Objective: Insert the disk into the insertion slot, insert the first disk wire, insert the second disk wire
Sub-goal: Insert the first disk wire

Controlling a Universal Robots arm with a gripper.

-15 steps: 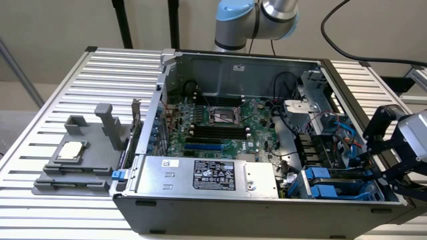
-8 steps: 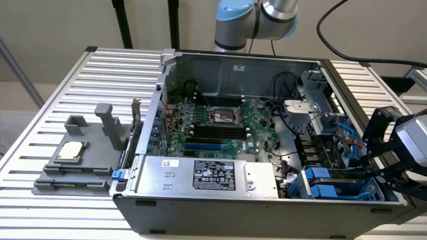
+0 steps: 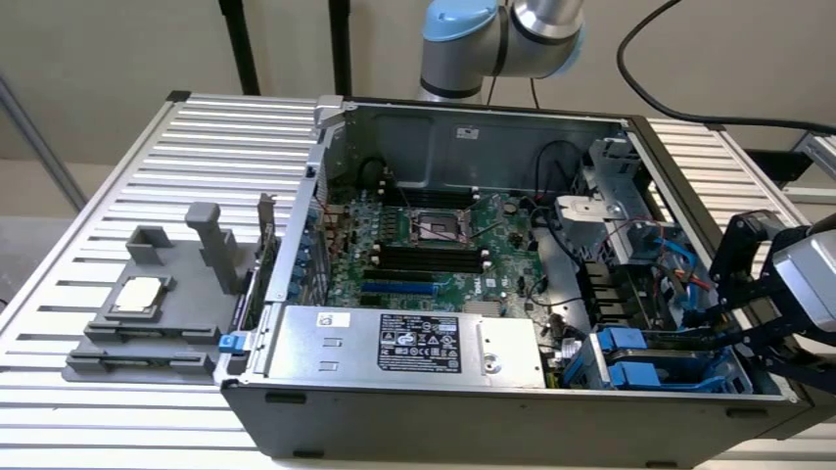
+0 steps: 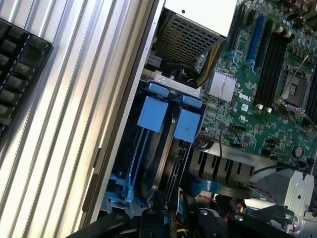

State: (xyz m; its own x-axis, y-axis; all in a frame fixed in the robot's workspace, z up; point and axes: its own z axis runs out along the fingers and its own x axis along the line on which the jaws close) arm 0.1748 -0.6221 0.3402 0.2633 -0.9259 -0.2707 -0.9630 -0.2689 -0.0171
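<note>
Disk [image 4: 158, 163] edge-on in insertion slot [image 3: 692, 367], how deep unclear. Long axis runs straight away from gripper [image 3: 716, 328]; gripper just behind near end. Grip open/clamped: cannot tell.

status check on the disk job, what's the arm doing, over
gripper down at the drive cage, exterior view's right. blue disk carriers upright in the cage. blue cable close beside them.
</note>
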